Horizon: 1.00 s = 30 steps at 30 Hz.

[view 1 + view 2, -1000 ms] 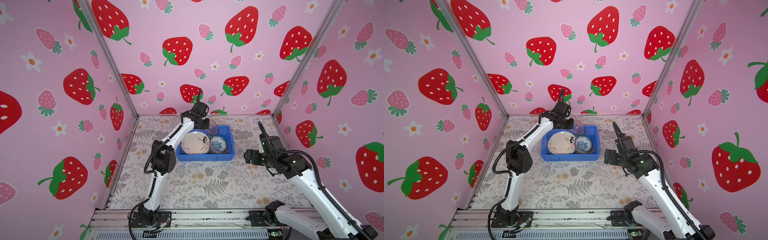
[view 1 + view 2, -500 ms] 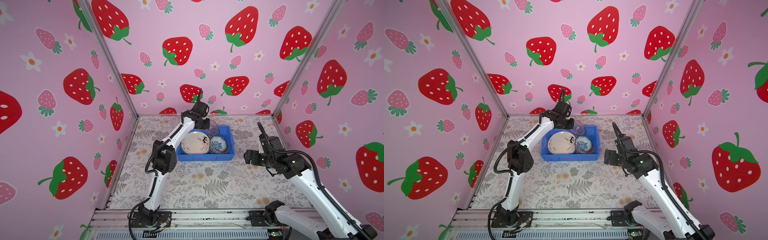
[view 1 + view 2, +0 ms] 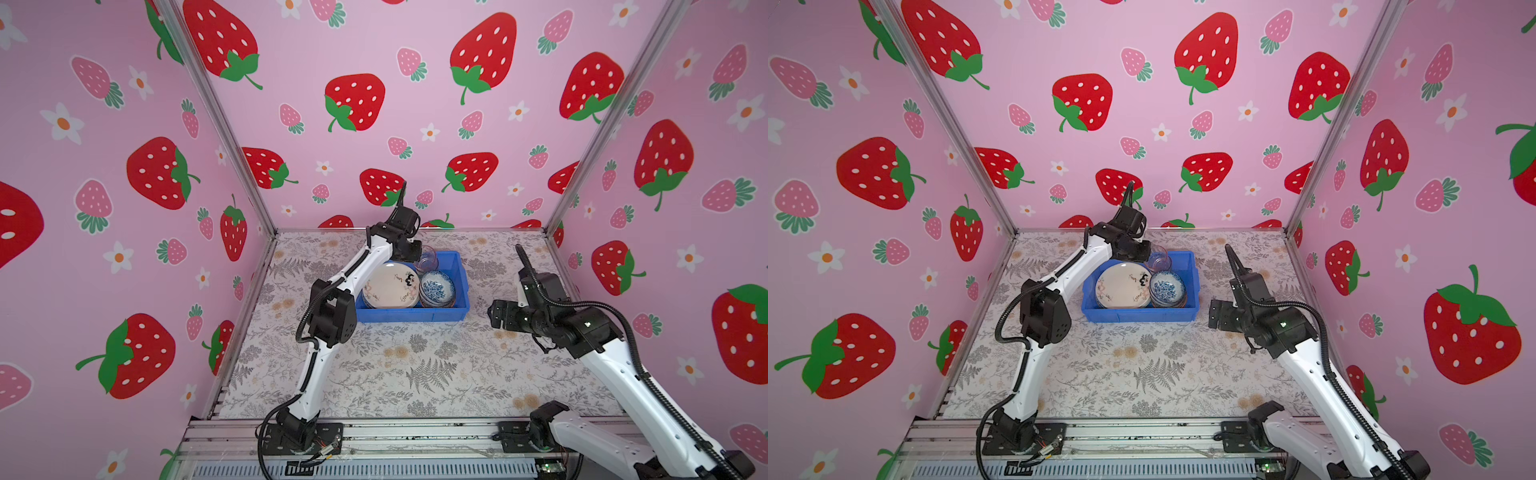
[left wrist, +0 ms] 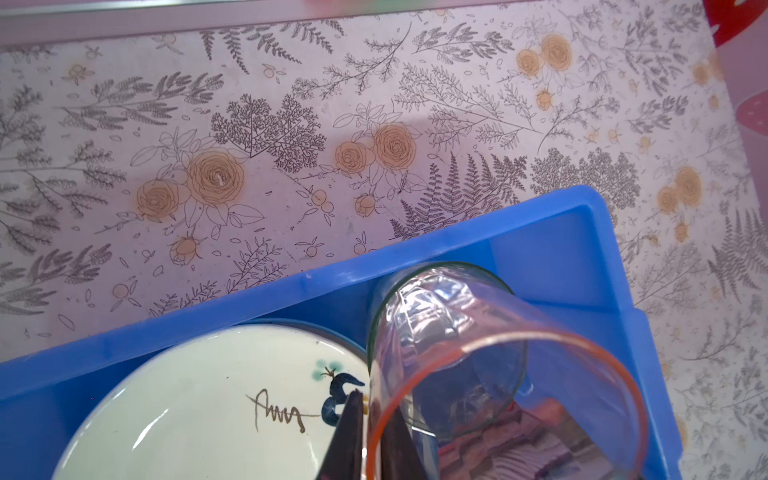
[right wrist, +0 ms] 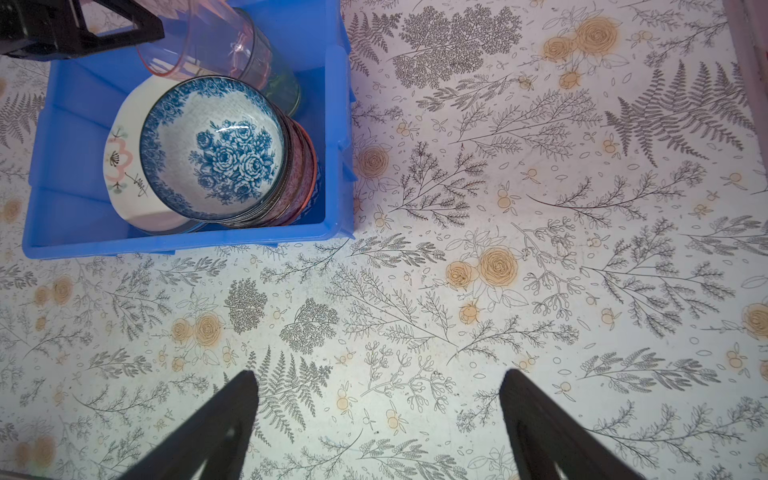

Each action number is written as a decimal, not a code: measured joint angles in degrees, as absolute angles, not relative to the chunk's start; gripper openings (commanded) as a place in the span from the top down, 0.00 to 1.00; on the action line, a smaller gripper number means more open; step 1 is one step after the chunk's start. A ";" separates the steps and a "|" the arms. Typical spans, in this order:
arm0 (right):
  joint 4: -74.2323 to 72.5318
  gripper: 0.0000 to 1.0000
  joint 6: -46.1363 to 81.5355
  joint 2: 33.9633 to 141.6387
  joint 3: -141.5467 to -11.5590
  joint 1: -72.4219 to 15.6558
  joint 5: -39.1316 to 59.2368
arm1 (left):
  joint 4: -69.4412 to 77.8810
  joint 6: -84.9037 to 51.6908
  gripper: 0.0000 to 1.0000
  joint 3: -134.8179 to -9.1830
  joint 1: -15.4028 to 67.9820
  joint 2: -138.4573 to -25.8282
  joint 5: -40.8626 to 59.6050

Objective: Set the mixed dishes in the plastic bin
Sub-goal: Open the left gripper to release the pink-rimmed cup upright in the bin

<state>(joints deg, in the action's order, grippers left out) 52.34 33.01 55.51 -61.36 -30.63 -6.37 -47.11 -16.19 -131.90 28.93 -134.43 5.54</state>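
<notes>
In both top views the blue plastic bin [image 3: 415, 316] [image 3: 1142, 316] sits on the far part of the flowery desk [image 3: 415, 374]. Inside it, a cream plate [image 3: 388, 286] lies on the left and a blue-white bowl [image 3: 436, 287] on the right. The left jaws reach into the far side of the bin, at the pink glass cup [image 3: 428, 262]. The right jaws hang over the desk, to the right of the bin, spread wide and holding nothing.

In the left wrist view the pink glass cup [image 4: 457, 332] is see-through, thin and shiny, and its rim faces up. The left jaws stand close together, one inside its rim and one outside. I cannot tell if they squeeze it or have let go. I think the cup is light, slippery and easy to break. So the rim is the best place to hold it, and gently.

In the right wrist view the bottom of the pink glass cup sits inside a green glass cup [image 5: 278, 79]. The blue-white bowl is on top of a stack of bowls [image 5: 301, 174]. They look hard and smooth, and they tilt beside the cream plate.
</notes>
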 measured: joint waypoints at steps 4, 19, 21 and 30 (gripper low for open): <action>52.34 0.06 33.01 55.51 -61.32 -30.63 -6.39 | -46.81 -16.53 0.69 -132.62 28.95 -134.43 6.42; 52.36 0.05 32.91 55.44 -61.36 -30.63 -6.70 | -44.29 -17.98 0.13 -129.82 29.65 -130.30 9.63; 52.31 0.05 32.71 55.66 -61.52 -30.63 -6.72 | -43.38 -18.00 0.09 -127.46 29.61 -127.37 9.56; 50.24 0.01 29.89 60.47 -65.65 -30.63 -7.66 | -38.50 -16.95 0.01 -118.02 29.06 -114.21 6.79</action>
